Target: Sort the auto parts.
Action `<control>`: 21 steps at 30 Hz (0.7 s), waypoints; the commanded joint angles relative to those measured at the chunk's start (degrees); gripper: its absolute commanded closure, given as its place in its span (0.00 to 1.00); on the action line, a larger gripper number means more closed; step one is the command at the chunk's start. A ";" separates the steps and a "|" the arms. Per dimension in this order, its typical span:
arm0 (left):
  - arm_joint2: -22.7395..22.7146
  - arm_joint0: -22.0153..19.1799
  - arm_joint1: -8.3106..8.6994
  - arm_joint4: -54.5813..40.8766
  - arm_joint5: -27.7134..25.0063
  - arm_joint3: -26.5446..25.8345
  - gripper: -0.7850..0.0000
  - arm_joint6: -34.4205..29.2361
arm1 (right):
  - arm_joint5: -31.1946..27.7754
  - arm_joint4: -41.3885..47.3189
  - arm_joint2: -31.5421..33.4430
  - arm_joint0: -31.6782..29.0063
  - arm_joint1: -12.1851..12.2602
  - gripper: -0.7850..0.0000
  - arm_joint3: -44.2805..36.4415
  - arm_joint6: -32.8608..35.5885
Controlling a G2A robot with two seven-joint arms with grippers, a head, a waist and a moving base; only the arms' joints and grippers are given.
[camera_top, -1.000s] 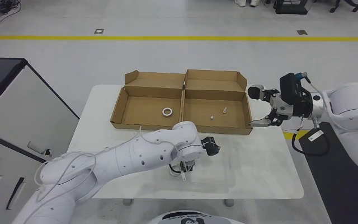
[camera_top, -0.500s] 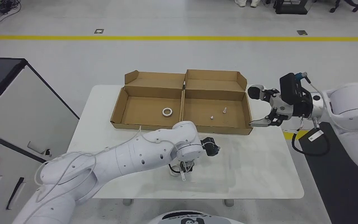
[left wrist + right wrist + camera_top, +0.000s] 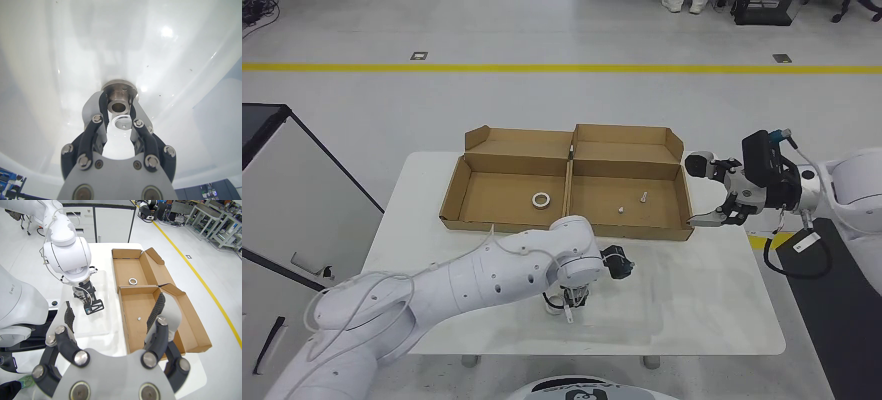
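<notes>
Robotics lab or industrial workshop, going by glossy grey floor [image 3: 362,110], yellow lane line [image 3: 562,68], equipment-laden workbenches [image 3: 211,209], storage cabinet [image 3: 111,222].

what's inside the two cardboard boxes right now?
One box holds a metal ring; the other box holds two small fasteners, apart. The strip of floor behind each near wall is hidden in the top view.

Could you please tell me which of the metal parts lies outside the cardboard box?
The flanged bushing, gripped by the left hand; the ring and two small fasteners lie inside the box.
</notes>
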 commanded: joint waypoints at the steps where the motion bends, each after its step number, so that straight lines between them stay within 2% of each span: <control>1: 0.00 0.06 -0.08 -0.01 -0.08 0.21 0.63 0.00 | 0.00 0.00 0.00 0.00 0.00 0.00 0.00 0.00; 2: 0.00 0.11 -0.13 -0.03 -0.11 0.34 0.67 0.00 | 0.00 0.00 0.00 0.00 0.00 0.00 0.00 0.00; 5: 0.00 0.12 -0.25 -0.04 0.12 0.89 1.00 0.00 | 0.00 0.00 0.00 0.00 0.00 0.00 0.00 0.00; 13: 0.00 -1.07 0.27 -0.21 1.86 -1.07 1.00 0.00 | 0.00 0.00 0.00 0.00 0.00 0.00 0.00 0.00; 21: 0.00 -4.92 2.85 -1.74 5.38 -9.15 1.00 0.00 | 0.00 0.00 0.00 0.00 0.00 0.00 0.00 0.00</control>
